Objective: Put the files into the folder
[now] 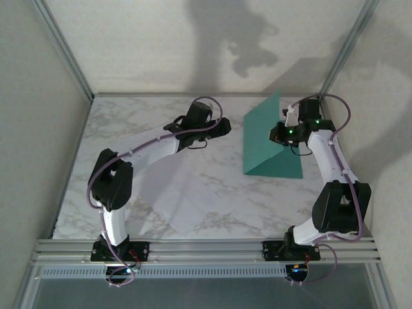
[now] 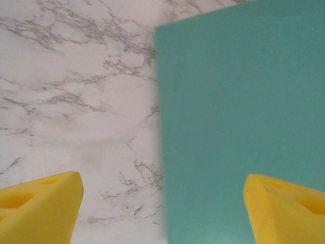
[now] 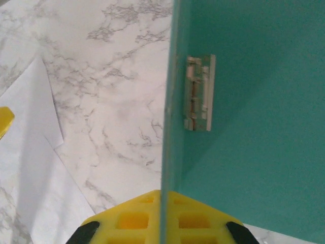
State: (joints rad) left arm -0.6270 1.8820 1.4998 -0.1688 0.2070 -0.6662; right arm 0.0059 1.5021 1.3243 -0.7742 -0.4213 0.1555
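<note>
The teal folder lies at the back right of the marble table with one leaf raised at a slant. My right gripper is shut on that raised leaf's edge; in the right wrist view the yellow fingers pinch the thin teal edge, and the white fastener strip shows on the inner face. The files, white sheets, lie flat at the table's middle and show at the left. My left gripper hovers open just left of the folder, nothing between its fingers.
Frame walls close the table on the left, back and right. The aluminium rail carrying both arm bases runs along the near edge. Bare marble lies at the back left.
</note>
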